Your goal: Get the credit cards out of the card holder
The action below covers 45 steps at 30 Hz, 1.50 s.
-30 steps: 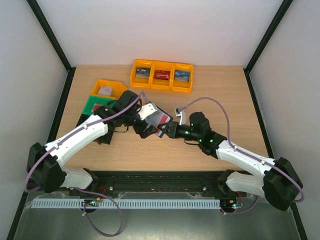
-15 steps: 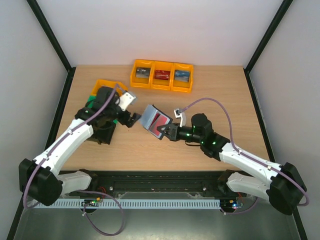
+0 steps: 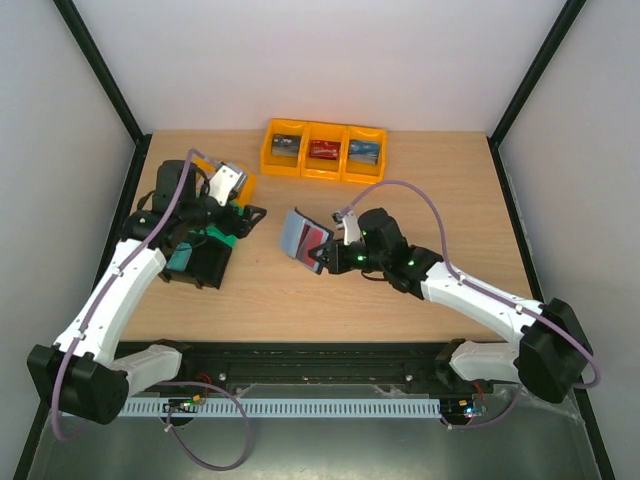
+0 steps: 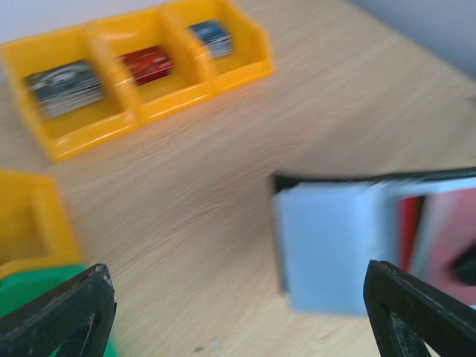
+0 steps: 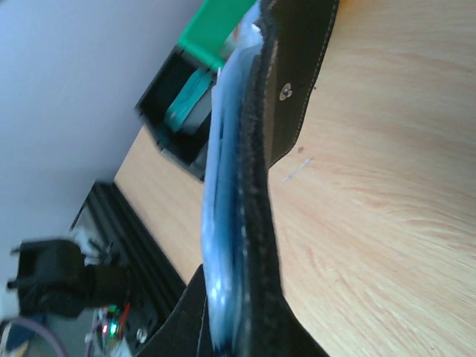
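Wooden tabletop (image 3: 420, 200), seen from above: at far left a teal card (image 3: 182, 258) lies in a black bin (image 3: 215, 263). Just beside it the left gripper (image 3: 250, 217) hangs empty, fingers spread wide. At centre the card holder (image 3: 298, 233) is held open and tilted, a red card (image 3: 318, 238) showing inside, its lower edge pinched in the closed right gripper (image 3: 326, 262).

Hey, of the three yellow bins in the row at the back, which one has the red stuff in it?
The middle bin: its contents are red. The left bin holds something grey, and the right bin holds something blue.
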Each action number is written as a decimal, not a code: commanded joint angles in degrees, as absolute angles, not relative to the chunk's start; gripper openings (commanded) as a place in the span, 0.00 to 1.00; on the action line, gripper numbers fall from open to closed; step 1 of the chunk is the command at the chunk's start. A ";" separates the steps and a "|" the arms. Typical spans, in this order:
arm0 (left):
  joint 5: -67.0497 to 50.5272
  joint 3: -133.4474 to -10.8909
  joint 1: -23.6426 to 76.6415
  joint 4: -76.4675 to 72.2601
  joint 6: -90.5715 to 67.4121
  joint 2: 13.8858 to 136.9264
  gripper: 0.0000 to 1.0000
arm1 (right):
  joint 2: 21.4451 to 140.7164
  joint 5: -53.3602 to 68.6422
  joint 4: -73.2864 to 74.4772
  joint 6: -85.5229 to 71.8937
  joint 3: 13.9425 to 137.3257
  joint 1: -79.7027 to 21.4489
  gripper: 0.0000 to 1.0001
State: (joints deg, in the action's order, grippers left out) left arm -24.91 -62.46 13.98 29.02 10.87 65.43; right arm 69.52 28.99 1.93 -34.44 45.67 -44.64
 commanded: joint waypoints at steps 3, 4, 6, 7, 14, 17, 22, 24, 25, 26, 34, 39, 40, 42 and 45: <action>-44.37 -64.07 17.76 32.71 3.55 65.41 0.84 | 70.44 45.29 -6.38 -24.86 46.64 -44.98 0.02; -44.61 -64.07 18.08 32.65 2.97 65.59 0.79 | 70.48 46.73 -6.81 -24.00 46.60 -44.92 0.02; -45.55 -64.01 18.83 32.80 2.39 65.80 0.69 | 70.54 50.18 -9.57 -24.03 45.93 -45.00 0.02; -46.80 -63.76 19.33 32.92 2.23 65.87 0.64 | 70.12 51.57 -11.84 -24.83 45.21 -44.99 0.02; -55.51 -60.68 20.39 31.51 0.88 65.25 0.53 | 68.47 54.37 -20.51 -28.14 42.79 -45.00 0.02; -55.20 -59.15 20.64 30.68 0.07 65.29 0.50 | 68.60 55.67 -21.75 -28.96 42.63 -44.99 0.02; -54.53 -63.10 20.74 35.12 4.39 65.26 0.53 | 68.29 52.75 -20.02 -28.28 43.23 -44.99 0.02; -48.91 -69.18 20.67 40.24 9.26 65.53 0.63 | 68.56 48.69 -15.87 -27.31 44.75 -45.00 0.02; -45.21 -71.99 20.57 41.53 10.76 65.56 0.66 | 68.74 46.90 -13.93 -26.91 45.54 -44.94 0.02; -41.25 -74.28 20.30 41.78 10.98 65.38 0.68 | 68.92 45.24 -12.51 -26.67 46.01 -44.91 0.02; -42.17 -71.53 19.90 36.18 3.16 63.68 0.56 | 70.23 43.50 -10.08 -26.94 47.37 -44.89 0.02; -52.08 -66.74 21.80 35.47 2.05 63.13 0.56 | 70.14 45.00 -11.70 -27.48 47.07 -44.86 0.02; -51.75 -65.16 22.03 34.90 1.81 63.06 0.56 | 70.14 45.41 -12.07 -27.53 47.01 -44.88 0.02; -51.03 -61.68 22.95 33.06 1.43 63.10 0.56 | 70.44 47.13 -13.06 -27.87 46.97 -44.88 0.02; -48.95 -57.75 23.61 30.33 0.25 63.87 0.54 | 71.45 50.15 -14.62 -28.88 47.03 -44.95 0.02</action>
State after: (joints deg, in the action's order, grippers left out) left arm -48.42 -61.73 22.87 33.74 2.39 63.46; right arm 70.41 46.04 -10.39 -27.83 45.28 -44.64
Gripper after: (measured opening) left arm 0.554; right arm 0.056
